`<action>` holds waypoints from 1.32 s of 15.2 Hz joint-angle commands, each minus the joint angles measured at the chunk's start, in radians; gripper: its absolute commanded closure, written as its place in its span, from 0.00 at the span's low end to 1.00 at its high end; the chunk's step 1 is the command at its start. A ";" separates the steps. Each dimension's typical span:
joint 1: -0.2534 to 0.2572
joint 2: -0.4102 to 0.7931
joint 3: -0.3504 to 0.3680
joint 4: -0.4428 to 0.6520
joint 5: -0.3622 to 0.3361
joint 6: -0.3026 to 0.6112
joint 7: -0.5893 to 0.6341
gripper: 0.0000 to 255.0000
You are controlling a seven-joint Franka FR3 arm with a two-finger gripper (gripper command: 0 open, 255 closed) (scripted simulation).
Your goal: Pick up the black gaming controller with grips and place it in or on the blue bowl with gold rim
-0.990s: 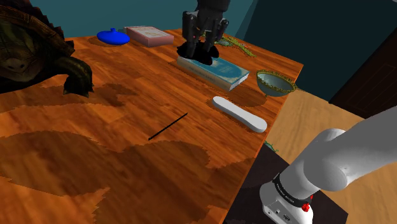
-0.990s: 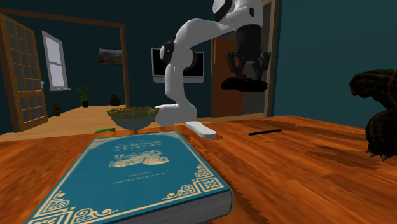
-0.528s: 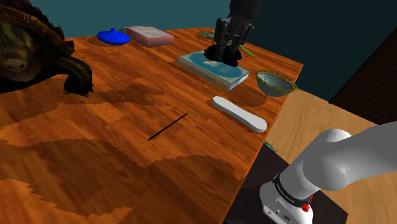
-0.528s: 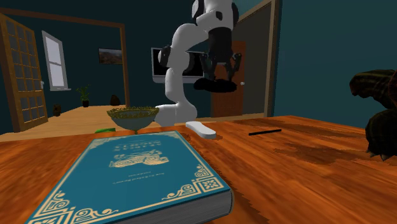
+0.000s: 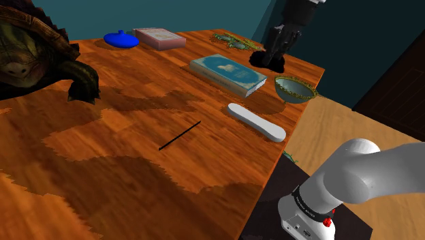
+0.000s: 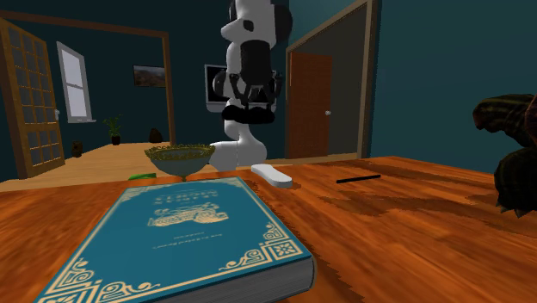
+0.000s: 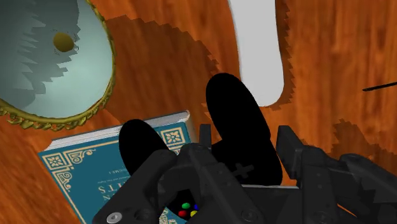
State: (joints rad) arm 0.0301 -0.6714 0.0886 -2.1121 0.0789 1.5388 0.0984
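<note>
One sweep across the shoulder view, starting at its left: a large turtle figure [image 5: 30,51] sits on the wooden tabletop [image 5: 122,177]. Next come a flat blue object [image 5: 121,39] and a pinkish book [image 5: 159,37] at the far edge. A thin black stick [image 5: 180,135] lies mid-surface, beside a teal book with gold ornament [image 5: 227,73] and a white oblong bar [image 5: 255,122]. Further right, I see the jaws clenched on the black gaming controller [image 5: 267,60], which hangs in the air clear of the tabletop, between the teal book's far end and the bowl [image 5: 295,88]. The bowl, pale blue-green with a gold rim, stands near the tabletop's corner, apart from the controller. On my wrist camera the controller's grips reach past the black fingers [image 7: 296,153], above the teal book's corner, the bowl and the white bar.
</note>
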 commanded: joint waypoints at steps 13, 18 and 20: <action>-0.077 -0.158 -0.292 -0.069 -0.179 -0.090 -0.318 1.00; -0.089 -0.187 -0.330 -0.134 -0.207 -0.052 -0.352 1.00; -0.092 -0.199 -0.332 -0.169 -0.211 -0.029 -0.352 1.00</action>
State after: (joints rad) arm -0.0604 -0.8626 -0.2438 -2.2621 -0.1306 1.4981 -0.2550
